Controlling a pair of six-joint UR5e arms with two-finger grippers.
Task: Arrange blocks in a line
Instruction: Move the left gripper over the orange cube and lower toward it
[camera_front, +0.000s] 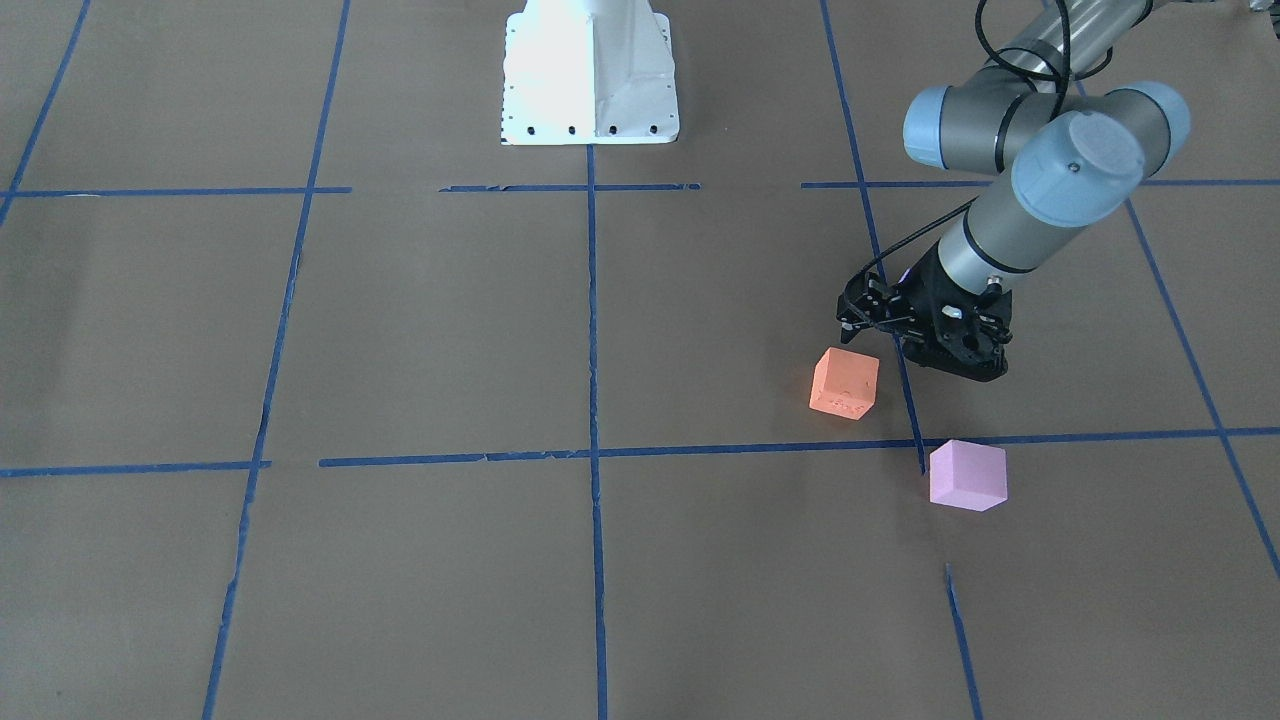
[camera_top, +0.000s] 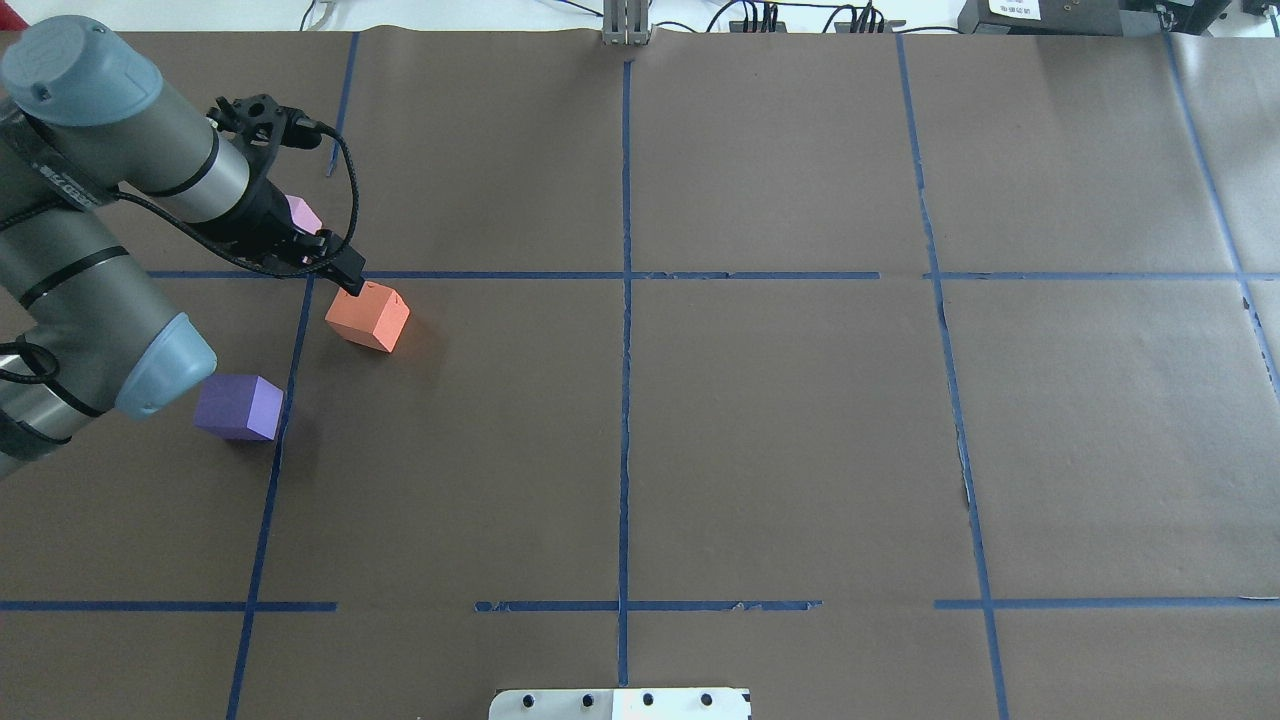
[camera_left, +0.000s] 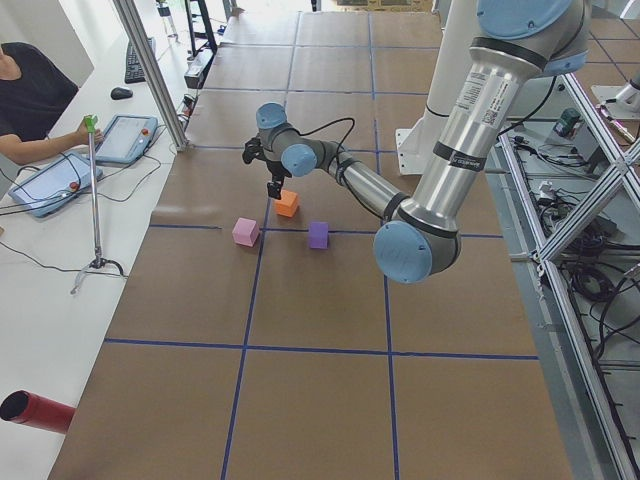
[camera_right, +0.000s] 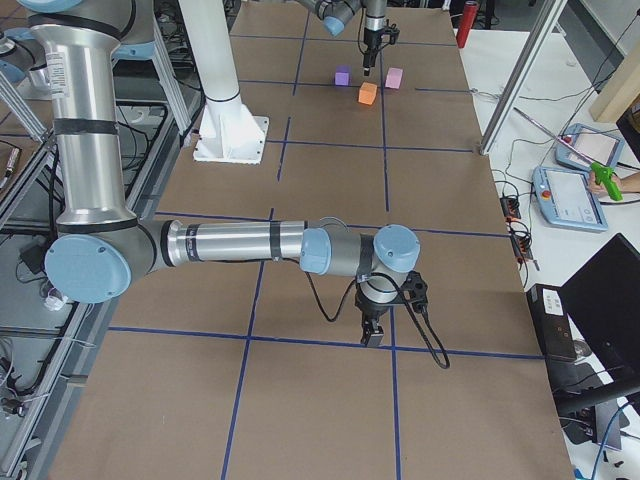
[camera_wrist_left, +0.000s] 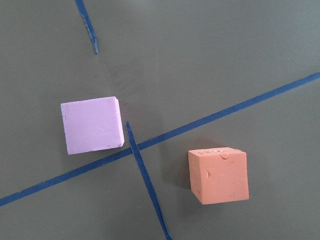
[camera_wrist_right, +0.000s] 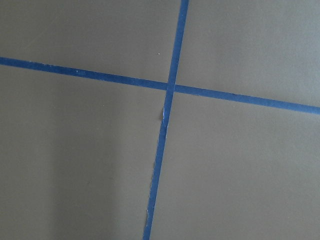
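The orange block (camera_top: 367, 316) lies left of the table's middle, beside a blue tape crossing. The pale pink block (camera_top: 303, 215) lies beyond it, partly behind my left wrist. The violet-purple block (camera_top: 238, 406) lies nearer the robot, beside my left forearm. My left gripper (camera_top: 348, 277) is open and empty, its tip hovering just at the orange block's far left corner. The left wrist view shows the orange block (camera_wrist_left: 219, 174) and the pink block (camera_wrist_left: 92, 125) below, with no fingers in it. My right gripper (camera_right: 372, 335) shows only in the exterior right view, far from the blocks; I cannot tell its state.
Blue tape lines (camera_top: 625, 300) split the brown table cover into squares. The white robot base (camera_front: 590, 70) stands at the robot's edge. An operator (camera_left: 30, 95) with tablets sits past the far edge, next to a pole stand (camera_left: 95, 200).
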